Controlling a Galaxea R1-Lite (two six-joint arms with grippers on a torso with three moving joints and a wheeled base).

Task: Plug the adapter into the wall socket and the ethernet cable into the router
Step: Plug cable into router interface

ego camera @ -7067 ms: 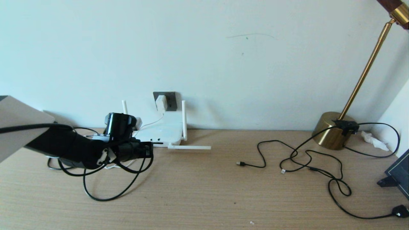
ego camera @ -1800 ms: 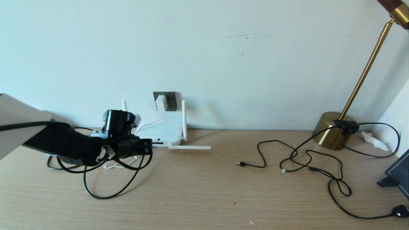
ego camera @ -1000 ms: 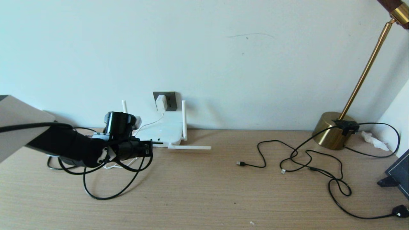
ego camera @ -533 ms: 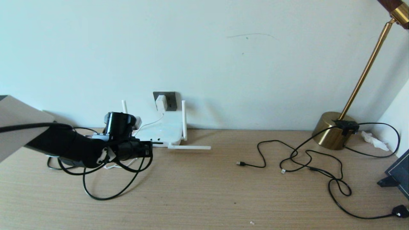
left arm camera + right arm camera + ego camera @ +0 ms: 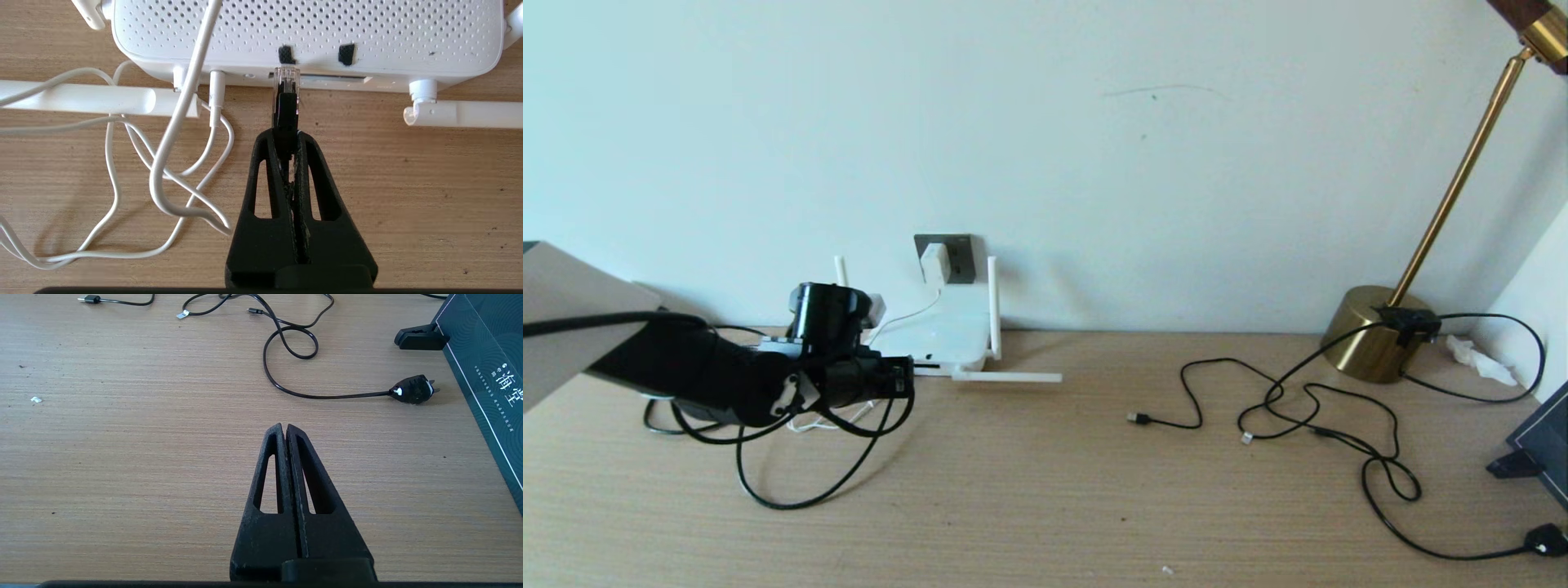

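The left end effector sits low over the worktop and holds the ethernet cable, whose tip touches the router straight ahead of it. Past the router, on the wall, is the wall socket with the adapter in it. The adapter's cord lies looped on the worktop beside the end effector. Well off to its right lie loose cords, with a lamp base behind them. The right end effector hangs over the worktop, a plug ahead of it
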